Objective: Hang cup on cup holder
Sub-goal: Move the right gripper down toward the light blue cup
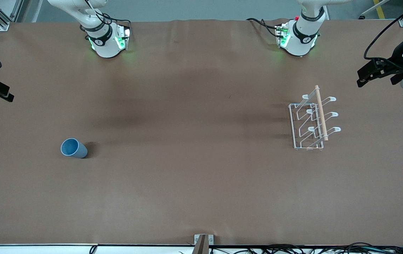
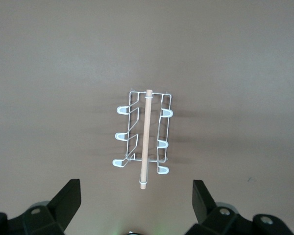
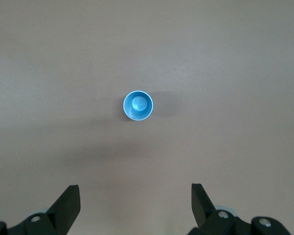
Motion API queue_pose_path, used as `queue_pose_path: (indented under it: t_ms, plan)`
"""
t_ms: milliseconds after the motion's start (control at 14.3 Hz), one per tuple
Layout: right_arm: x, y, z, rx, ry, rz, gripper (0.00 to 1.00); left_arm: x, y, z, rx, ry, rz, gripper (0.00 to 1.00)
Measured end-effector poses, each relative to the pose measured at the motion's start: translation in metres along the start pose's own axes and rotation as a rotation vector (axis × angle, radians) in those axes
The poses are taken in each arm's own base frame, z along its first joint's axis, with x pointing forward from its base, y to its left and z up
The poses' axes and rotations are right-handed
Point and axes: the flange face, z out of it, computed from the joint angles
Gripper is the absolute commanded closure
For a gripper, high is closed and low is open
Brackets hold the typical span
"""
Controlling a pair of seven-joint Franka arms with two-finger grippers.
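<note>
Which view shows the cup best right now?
The right wrist view: it looks straight down into the upright cup, rim and base visible. The front view shows it small and obliquely. The left wrist view misses it.

A light blue cup [image 1: 73, 148], a white wire cup holder [image 1: 309, 123] with a pale wooden rod [image 1: 321, 113], and black end effectors, all on a plain brown bench [image 1: 187, 176].

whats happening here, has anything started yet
Nothing is being handled yet. The small light blue plastic cup stands upright, mouth up, toward the right arm's end of the table. The empty white wire cup holder with a wooden rod sits toward the left arm's end. The left pincer and right pincer hang open, high above them.
</note>
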Motion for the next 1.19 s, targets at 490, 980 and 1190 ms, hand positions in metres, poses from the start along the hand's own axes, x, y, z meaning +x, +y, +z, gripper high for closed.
queue_pose_path:
  t_ms: [490,980,1190]
  plan:
    - [0.000,0.000,0.000,0.000,-0.001,0.001,0.00,0.000,0.000,0.000,0.000,0.001,0.000,0.00]
    - [0.007,0.013,0.025,-0.001,-0.011,0.016,0.00,0.001,0.000,0.001,0.000,0.000,0.000,0.00]
    - [0.019,0.022,0.086,-0.002,-0.027,-0.013,0.00,0.001,0.000,0.001,0.000,0.000,0.000,0.00]
